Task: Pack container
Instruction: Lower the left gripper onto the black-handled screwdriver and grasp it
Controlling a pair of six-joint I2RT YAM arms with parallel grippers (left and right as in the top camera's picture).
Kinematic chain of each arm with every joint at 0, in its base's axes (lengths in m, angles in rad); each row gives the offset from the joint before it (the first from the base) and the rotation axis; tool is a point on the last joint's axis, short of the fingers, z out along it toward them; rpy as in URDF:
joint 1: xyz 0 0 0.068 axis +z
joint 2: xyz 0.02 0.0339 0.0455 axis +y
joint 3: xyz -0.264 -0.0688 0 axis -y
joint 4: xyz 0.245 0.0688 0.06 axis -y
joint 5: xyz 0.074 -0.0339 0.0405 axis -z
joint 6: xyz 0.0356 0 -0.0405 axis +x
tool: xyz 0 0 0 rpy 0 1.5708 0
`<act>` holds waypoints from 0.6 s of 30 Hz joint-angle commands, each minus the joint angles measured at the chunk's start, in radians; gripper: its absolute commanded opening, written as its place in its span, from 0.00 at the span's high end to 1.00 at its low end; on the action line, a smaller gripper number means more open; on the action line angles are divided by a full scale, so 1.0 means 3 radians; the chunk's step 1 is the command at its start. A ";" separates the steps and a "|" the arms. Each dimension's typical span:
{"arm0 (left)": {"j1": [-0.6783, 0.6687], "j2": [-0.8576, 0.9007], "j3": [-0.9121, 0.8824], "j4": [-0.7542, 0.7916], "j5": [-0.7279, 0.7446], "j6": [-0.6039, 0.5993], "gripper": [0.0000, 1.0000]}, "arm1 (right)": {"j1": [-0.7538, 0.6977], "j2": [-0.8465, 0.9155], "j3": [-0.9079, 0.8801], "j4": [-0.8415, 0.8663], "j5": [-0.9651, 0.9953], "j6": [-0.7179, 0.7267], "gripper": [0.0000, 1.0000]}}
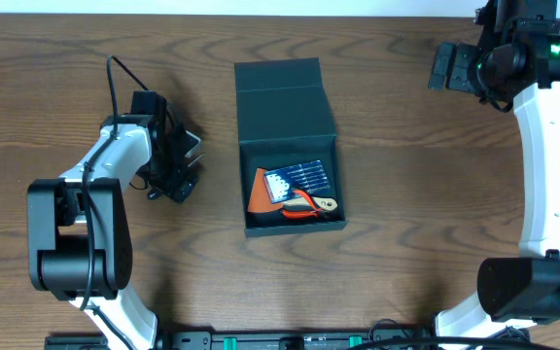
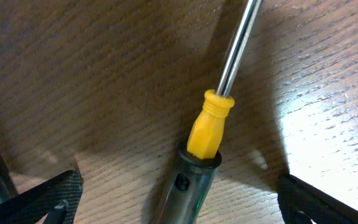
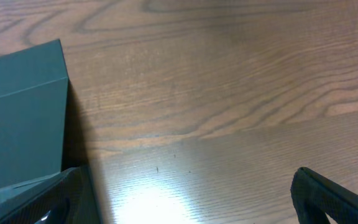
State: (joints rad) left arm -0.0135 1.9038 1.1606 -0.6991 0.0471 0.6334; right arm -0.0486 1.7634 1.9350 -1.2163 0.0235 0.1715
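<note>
At the left of the overhead view, the left gripper (image 1: 175, 163) is over the brown wood-grain table (image 1: 397, 194). In the left wrist view its two black fingers (image 2: 48, 199) stand wide apart at the lower corners. Between them lies a screwdriver (image 2: 210, 134) with a dark handle, a yellow plastic collar and a bright steel shaft running to the top edge; neither finger touches it.

In the centre of the overhead view stands the dark teal-green, matte, square cardboard container (image 1: 295, 227), its hinged flap lid (image 1: 285, 112) folded back toward the top of the frame. Inside lie an orange piece (image 1: 259, 192), a blue card (image 1: 297, 179) of small metal bits and an orange-handled tool (image 1: 309, 206).

At the upper right, the right gripper (image 1: 447, 66) hovers well apart from the container. Its fingers (image 3: 334, 199) are spread wide with only bare table between them. The container's corner shows at the left edge of the right wrist view.
</note>
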 commanded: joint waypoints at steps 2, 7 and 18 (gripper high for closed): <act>0.0005 0.0076 -0.0118 0.0081 -0.0048 0.0072 0.00 | -0.0014 -0.0015 -0.0028 -0.0025 0.0037 -0.0041 0.01; 0.0005 0.0089 -0.0155 0.0093 -0.0046 0.0071 0.06 | -0.0013 -0.0015 -0.0028 -0.0027 0.0037 -0.0041 0.01; 0.0005 0.0089 -0.0155 0.0090 -0.0047 0.0070 0.33 | -0.0010 -0.0015 -0.0028 -0.0036 0.0037 -0.0041 0.01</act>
State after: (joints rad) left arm -0.0143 1.8980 1.1465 -0.6827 0.0753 0.6540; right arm -0.0486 1.7634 1.9350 -1.2228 0.0235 0.1715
